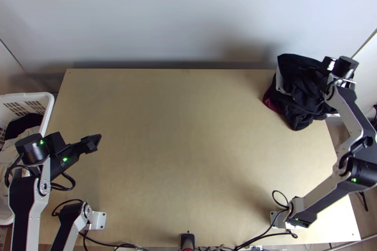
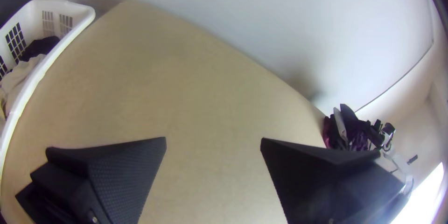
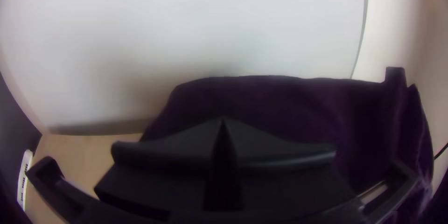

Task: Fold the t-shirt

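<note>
Nearest, above the left side of the worktop (image 1: 188,157): left hand (image 2: 213,139), with fingers wide apart and nothing between, near the white basket (image 1: 28,95). With a low swing to this side, possible to knock the basket rim, or to hook the dark garment (image 2: 42,46) inside and so mix a second piece into the work. Being well apart from the far corner, probably not ready to hold any cloth down there. Farther, at the far right corner: presumed t-shirt (image 1: 306,107), dark and bunched, with a pale part (image 1: 280,79) and a dark red part (image 1: 273,103) at its side. Maybe more than one garment; cannot tell. From this doubt, a main risk: to catch two layers together and drag all, or to fold the wrong one. At the same corner, right hand (image 3: 223,121), over or against the dark cloth, with fingertips together; whether with a pinch of fabric between, cannot tell. If without a pinch, only pushing to be expected, perhaps sliding the bundle over the edge because of lying so close to it. If with a small pinch, easy slipping under the weight during the pull toward the middle. Better, then, to lift first, check for one layer, and only after this spread flat for folding.
</note>
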